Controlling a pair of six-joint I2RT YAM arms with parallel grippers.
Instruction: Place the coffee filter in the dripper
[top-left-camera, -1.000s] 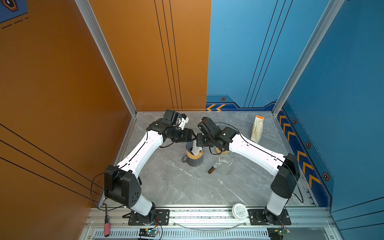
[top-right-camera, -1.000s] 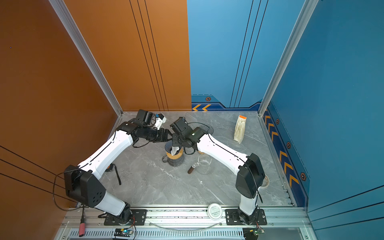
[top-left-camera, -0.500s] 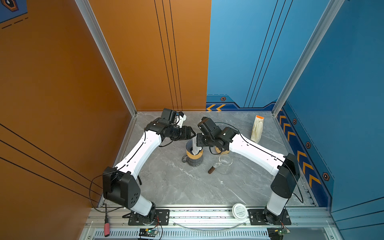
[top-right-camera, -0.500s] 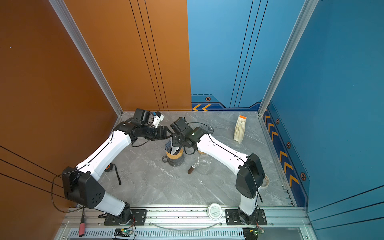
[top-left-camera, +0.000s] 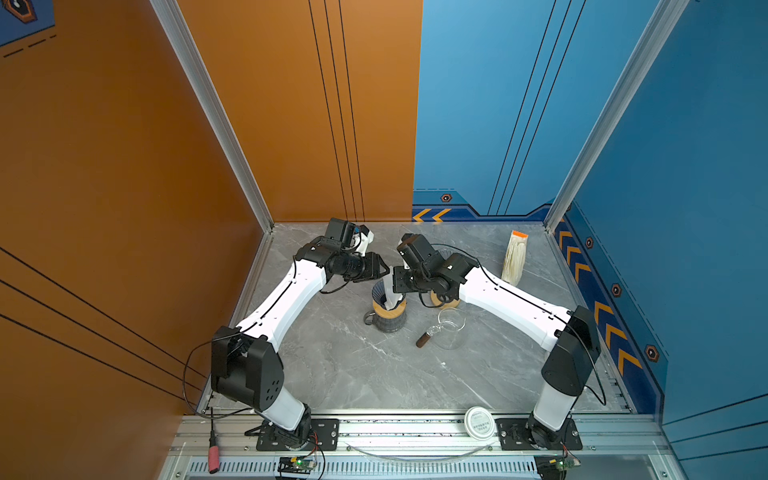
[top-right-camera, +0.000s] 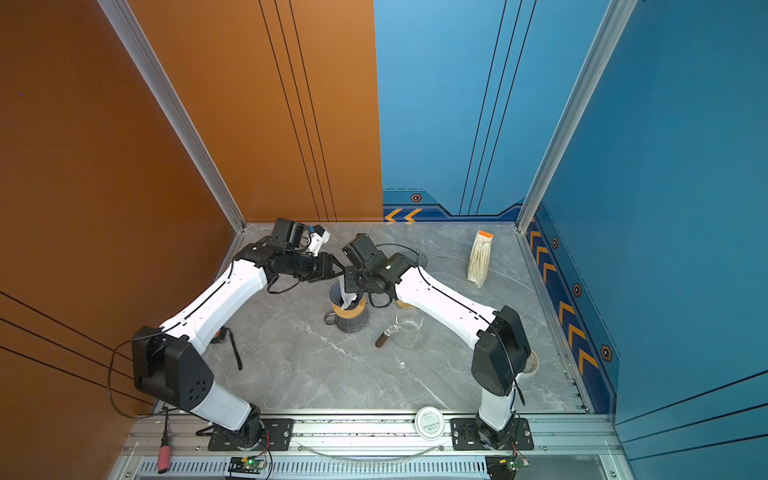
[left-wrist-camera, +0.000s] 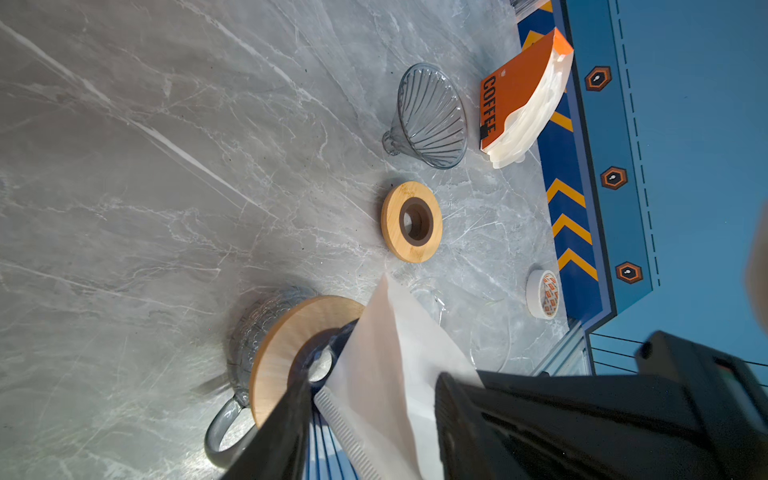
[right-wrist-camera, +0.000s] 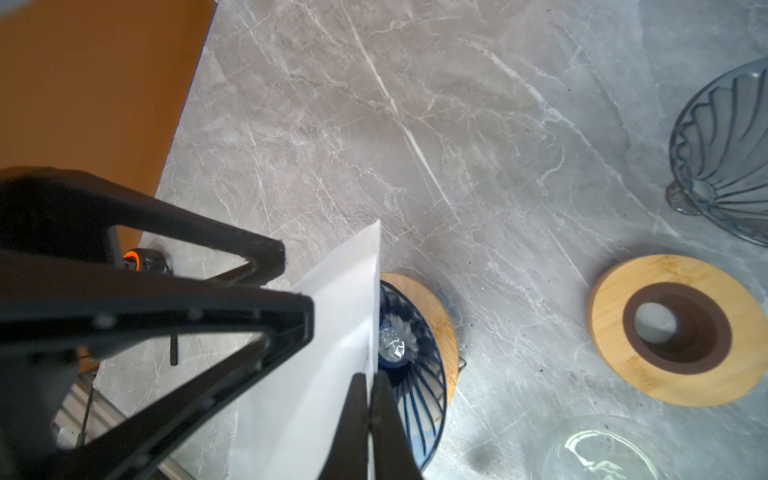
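Now, nearest, the blue dripper (right-wrist-camera: 415, 374) is sitting on its mug (left-wrist-camera: 243, 345) w/ the coffee filter (right-wrist-camera: 328, 345) hanging tip-down into it, prob. not seated yet. R pincer (right-wrist-camera: 368, 386) is clamping the filter's edge. Behind, L pincer (right-wrist-camera: 296, 280), jaws apart, is narrowing round the paper vs a sec ago, likely to take hold.

Right hand (right-wrist-camera: 369, 380) pinched shut, left hand (right-wrist-camera: 291, 282) seemingly half open, arms angled inward.
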